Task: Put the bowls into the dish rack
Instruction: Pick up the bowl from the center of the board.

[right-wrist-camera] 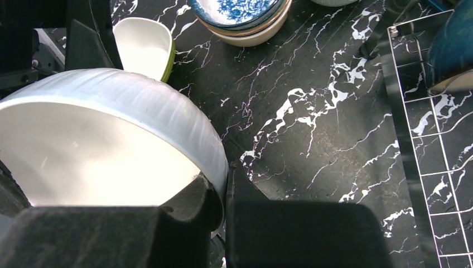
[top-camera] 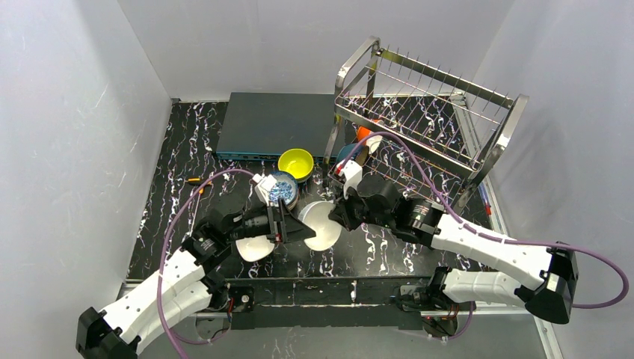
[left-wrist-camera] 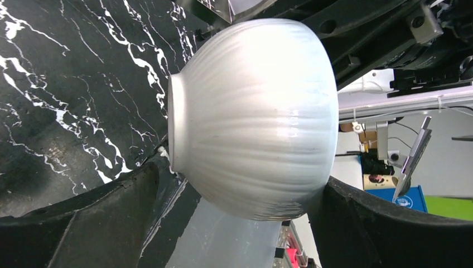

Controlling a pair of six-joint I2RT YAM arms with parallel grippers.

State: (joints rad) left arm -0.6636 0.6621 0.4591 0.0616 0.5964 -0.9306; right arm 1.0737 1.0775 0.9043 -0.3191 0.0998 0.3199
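Note:
A ribbed white bowl [top-camera: 323, 224] hangs on its side between both grippers, above the table's front middle. My right gripper [right-wrist-camera: 226, 178] is shut on the white bowl [right-wrist-camera: 111, 134], one finger inside the rim and one outside. My left gripper [left-wrist-camera: 240, 187] stands open, its fingers either side of the same bowl [left-wrist-camera: 251, 111], one by the foot and one by the rim. The dish rack [top-camera: 448, 120] stands at the back right, with orange [top-camera: 363, 133], white [top-camera: 374, 142] and dark blue [top-camera: 348, 153] bowls at its lower left end.
On the table lie a yellow bowl [top-camera: 296, 161], a blue-patterned bowl stack [top-camera: 282, 188] and a pale green bowl [top-camera: 254, 247]. A flat dark grey-blue box [top-camera: 273, 123] sits at the back. The rack's wire base [right-wrist-camera: 424, 139] lies right of my right gripper.

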